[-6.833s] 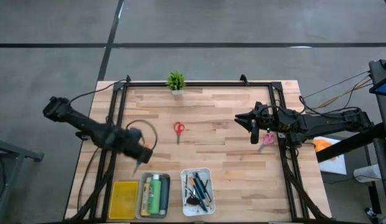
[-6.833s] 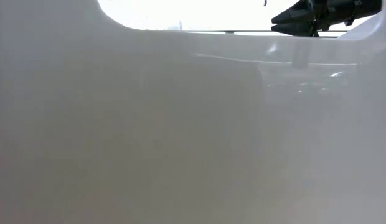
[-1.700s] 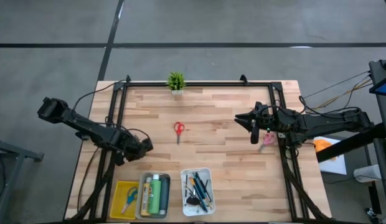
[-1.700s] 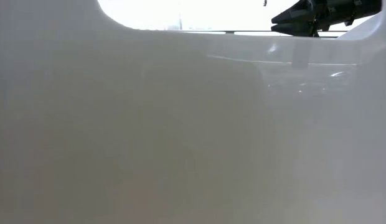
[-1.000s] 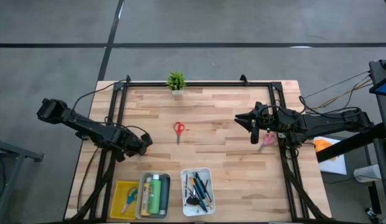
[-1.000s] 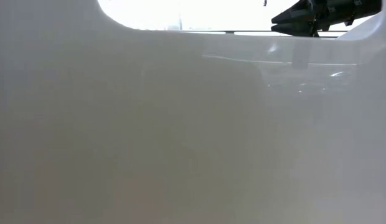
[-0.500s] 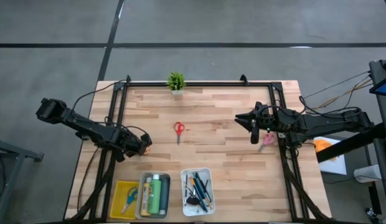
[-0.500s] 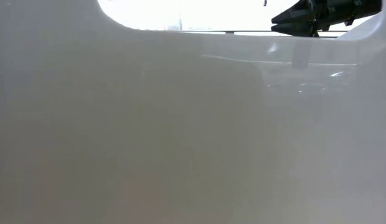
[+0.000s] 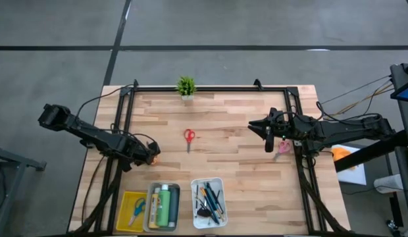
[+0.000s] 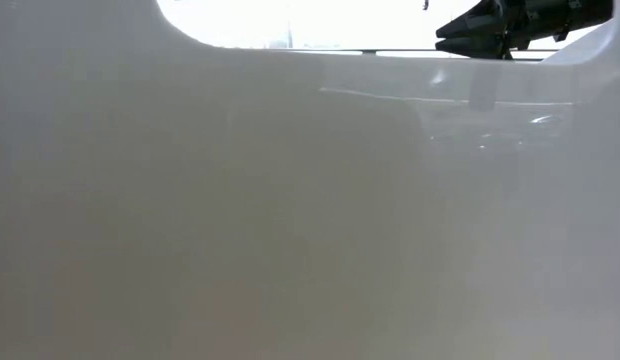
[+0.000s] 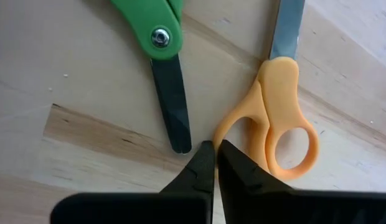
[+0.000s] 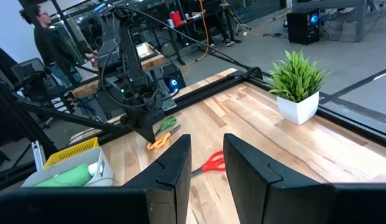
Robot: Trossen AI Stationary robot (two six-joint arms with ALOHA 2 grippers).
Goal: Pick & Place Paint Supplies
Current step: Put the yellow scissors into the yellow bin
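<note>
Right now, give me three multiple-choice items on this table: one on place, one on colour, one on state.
1. Where are the red scissors?
A. in the yellow tray
B. loose on the table, mid-board
C. beside the white tray

2. What colour is the scissor handle at the left hand's fingertips?
A. orange
B. blue
C. pink

3. How do the left hand's fingers stand?
A. wide apart
B. pressed together
C. out of view

Answers: 1 B, the high view shows them alone on bare wood below the plant. 2 A, the left wrist view shows the orange scissors at the tips. 3 B, only a thin slit shows between the fingers there.
</note>
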